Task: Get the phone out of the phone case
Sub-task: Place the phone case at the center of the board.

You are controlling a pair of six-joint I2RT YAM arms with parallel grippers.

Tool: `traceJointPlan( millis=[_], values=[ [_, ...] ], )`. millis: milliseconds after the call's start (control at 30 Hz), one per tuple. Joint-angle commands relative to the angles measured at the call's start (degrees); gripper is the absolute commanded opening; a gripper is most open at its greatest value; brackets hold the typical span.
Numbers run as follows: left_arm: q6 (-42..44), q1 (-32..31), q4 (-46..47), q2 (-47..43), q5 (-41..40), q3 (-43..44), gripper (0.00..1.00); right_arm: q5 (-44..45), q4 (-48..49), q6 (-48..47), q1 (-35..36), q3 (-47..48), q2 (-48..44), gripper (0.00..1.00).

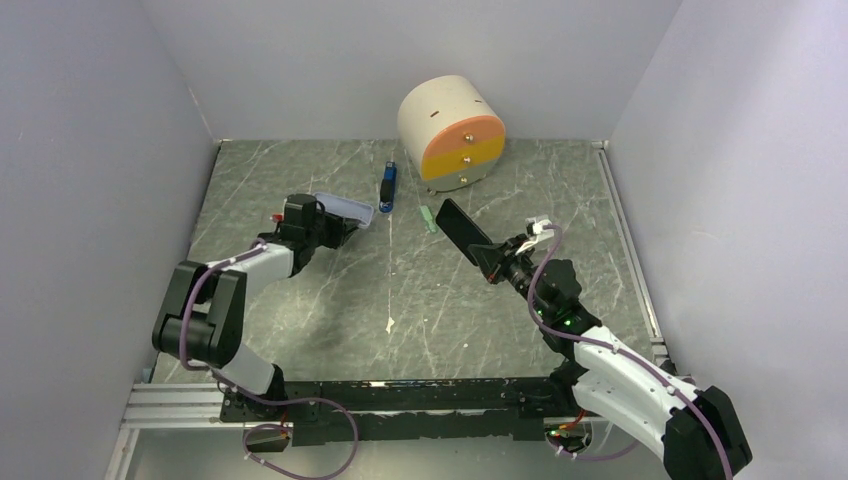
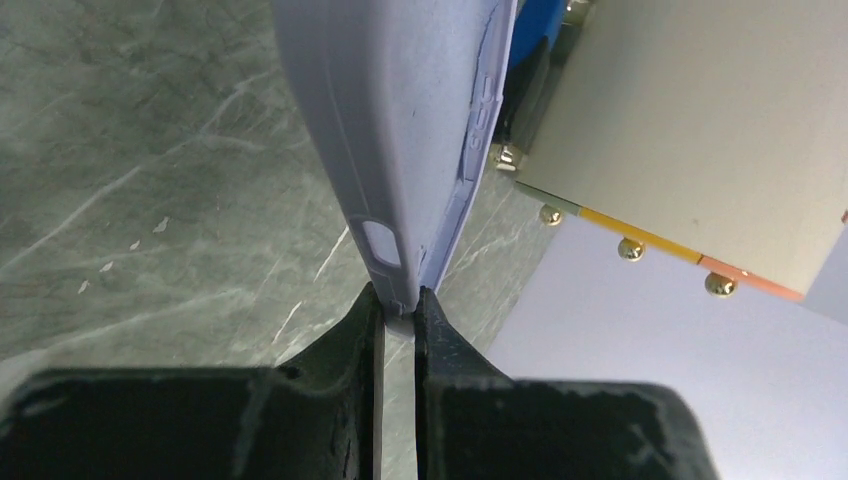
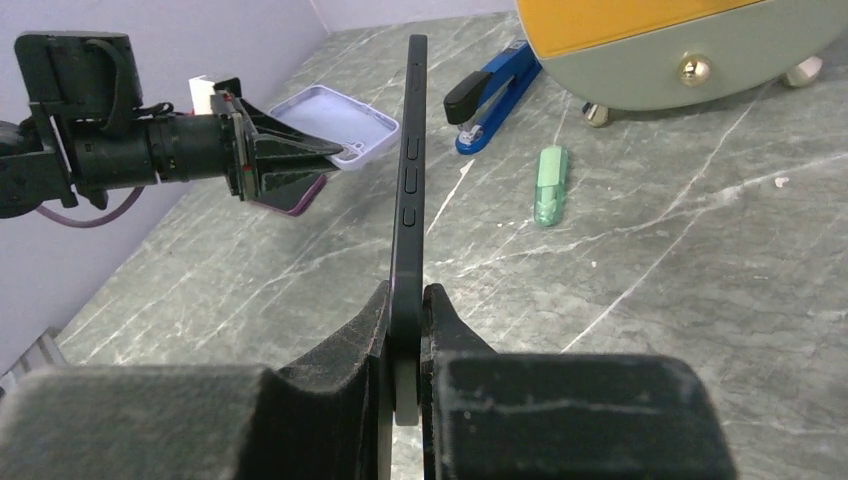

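Phone is clamped edge-on between the closed jaws of the right gripper, raised above the table and well apart from the phone case, whose rim is pinched by the closed left gripper. Separation is judged complete; both grips are to be held firm while each item is lowered flat, clear of the stapler and the green piece.

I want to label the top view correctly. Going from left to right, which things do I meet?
The left gripper, shut on the lilac phone case → blue stapler → small green piece → black phone, held by the right gripper. The round drum behind overlaps these, so it is left out.
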Motion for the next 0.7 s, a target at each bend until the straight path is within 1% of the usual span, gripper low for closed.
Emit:
traceJointPlan(
  millis=[0, 300, 500, 667],
  values=[
    [-6.53, -0.16, 1.97, 3.05, 1.21, 2.76, 0.03, 1.34, 6.03, -1.21, -0.26, 0.63, -0.47, 0.0],
    [-12.14, -1.46, 5.95, 9.81, 0.16, 4.05, 0.03, 2.23, 5.59, -1.68, -0.16, 0.46, -0.73, 0.0],
    [-14.82, -2.54, 8.46, 14.98, 2.52, 7.18, 0.03, 2.45, 5.44, -2.01, -0.14, 0.37, -0.71, 0.0],
    [-17.47, -3.05, 9.51, 16.2, 0.45, 6.46, 0.06, 2.99, 5.01, -2.34, -0.2, 0.3, -1.17, 0.0]
  ],
)
